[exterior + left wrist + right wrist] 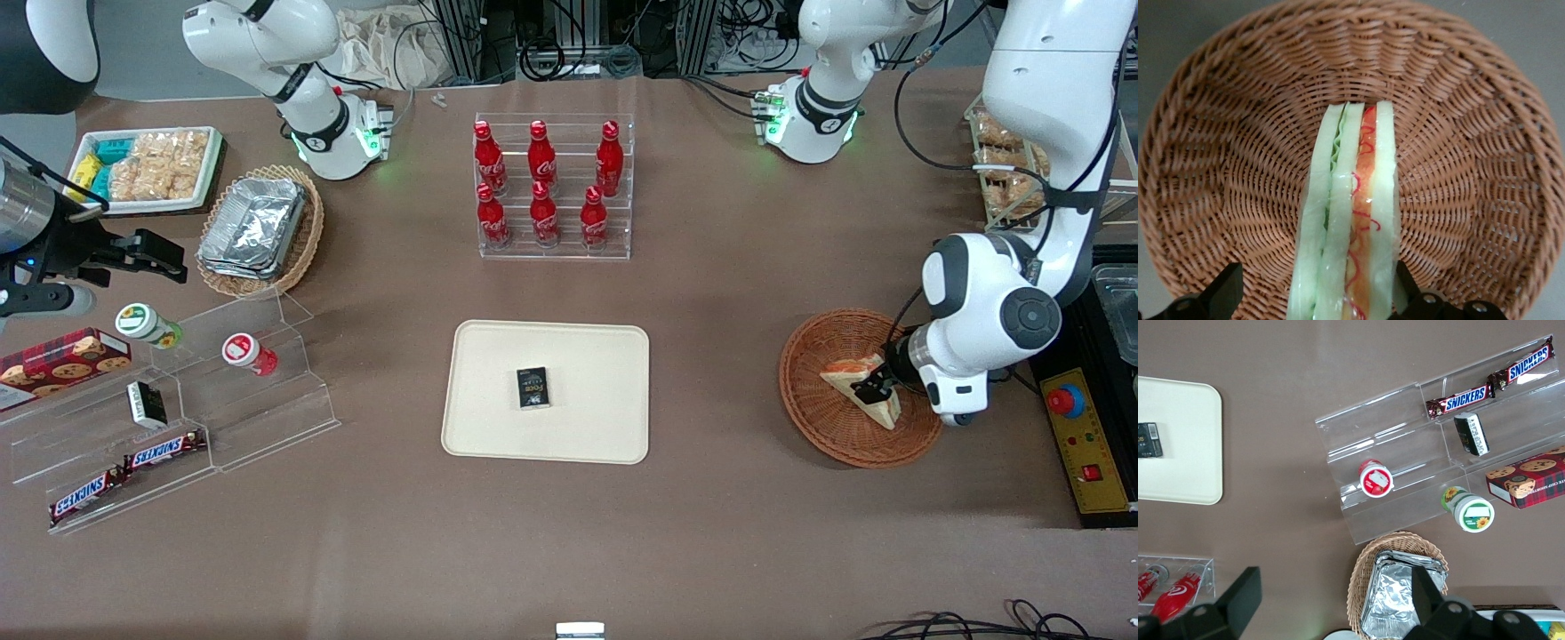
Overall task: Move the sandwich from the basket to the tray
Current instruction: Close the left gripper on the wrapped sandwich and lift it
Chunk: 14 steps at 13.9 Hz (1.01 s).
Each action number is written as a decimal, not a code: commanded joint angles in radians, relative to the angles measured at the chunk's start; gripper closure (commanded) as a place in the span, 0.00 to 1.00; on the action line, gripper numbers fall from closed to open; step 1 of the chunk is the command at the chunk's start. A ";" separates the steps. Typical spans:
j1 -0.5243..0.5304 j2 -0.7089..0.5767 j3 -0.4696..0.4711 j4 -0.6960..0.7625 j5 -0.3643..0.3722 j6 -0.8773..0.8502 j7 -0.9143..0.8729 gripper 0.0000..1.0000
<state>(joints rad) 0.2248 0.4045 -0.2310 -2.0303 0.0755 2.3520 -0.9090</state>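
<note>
Now pincer [875,388] in basket [822,427], fingers [1221,293] apart w/ sandwich [1348,220] between (one side not touching).

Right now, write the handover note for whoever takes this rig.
Gripper: down in the basket, open, fingers either side of the sandwich, one finger apart from it; no grip yet.
Sandwich: lying in the basket, not lifted.
Tray: mid-table, toward the parked arm's end from the basket; holds only a small dark box.
Done: approach to the sandwich.
Left: close, lift, carry to the tray, release.
</note>
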 commanded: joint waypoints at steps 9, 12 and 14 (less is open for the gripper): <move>-0.008 -0.021 -0.019 0.125 0.027 -0.182 -0.087 1.00; -0.042 -0.036 -0.057 0.299 0.027 -0.477 -0.053 1.00; -0.051 -0.033 -0.092 0.421 0.020 -0.648 0.014 1.00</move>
<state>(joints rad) 0.1884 0.3685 -0.2973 -1.7246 0.0863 1.8479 -0.9413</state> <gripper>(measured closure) 0.797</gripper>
